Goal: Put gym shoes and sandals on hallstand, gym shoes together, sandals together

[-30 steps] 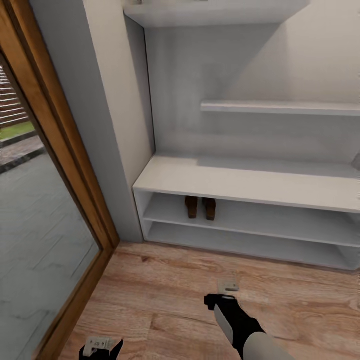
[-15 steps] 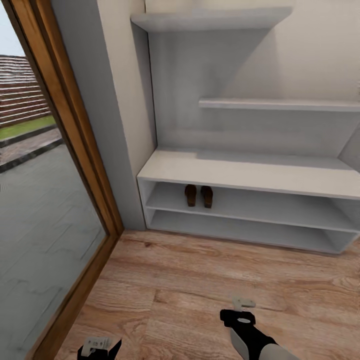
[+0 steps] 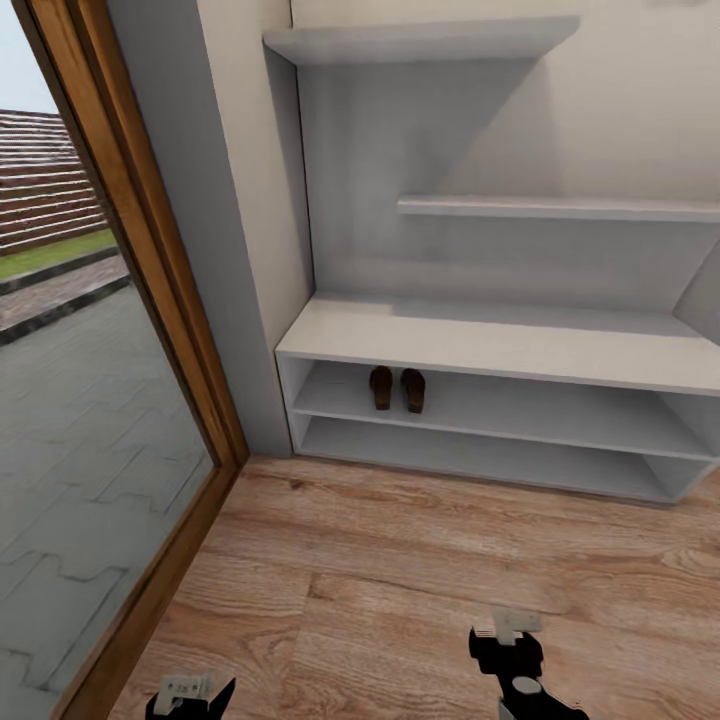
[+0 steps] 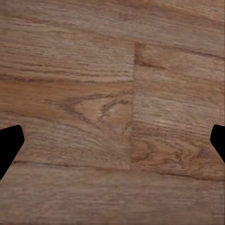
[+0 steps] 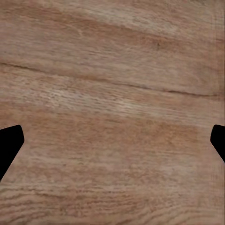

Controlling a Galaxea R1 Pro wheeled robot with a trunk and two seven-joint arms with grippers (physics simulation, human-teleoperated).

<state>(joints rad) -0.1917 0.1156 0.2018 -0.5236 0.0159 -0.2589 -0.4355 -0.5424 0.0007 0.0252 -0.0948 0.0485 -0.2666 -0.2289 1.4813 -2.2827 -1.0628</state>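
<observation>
Two dark brown sandals (image 3: 397, 389) stand side by side on the upper open shelf of the pale hallstand (image 3: 500, 345), near its left end. The gym shoes are out of view. In the head view my left gripper (image 3: 190, 695) sits at the bottom edge over the corridor floor (image 3: 400, 560), and my right gripper (image 3: 510, 640) hangs low at the bottom right. Both wrist views look straight down at bare wood planks, with the black fingertips (image 4: 9, 145) (image 5: 9, 143) spread wide at the frame edges and nothing between them.
A wood-framed glass door (image 3: 120, 300) fills the left side, with paving outside. A grey wall pillar (image 3: 240, 250) stands between door and hallstand. Two floating shelves (image 3: 550, 208) hang on the back panel above the bench.
The view has backed away from the hallstand and tilted slightly. My right arm has drawn back toward the bottom of the picture. The sandals have stayed on their shelf.
</observation>
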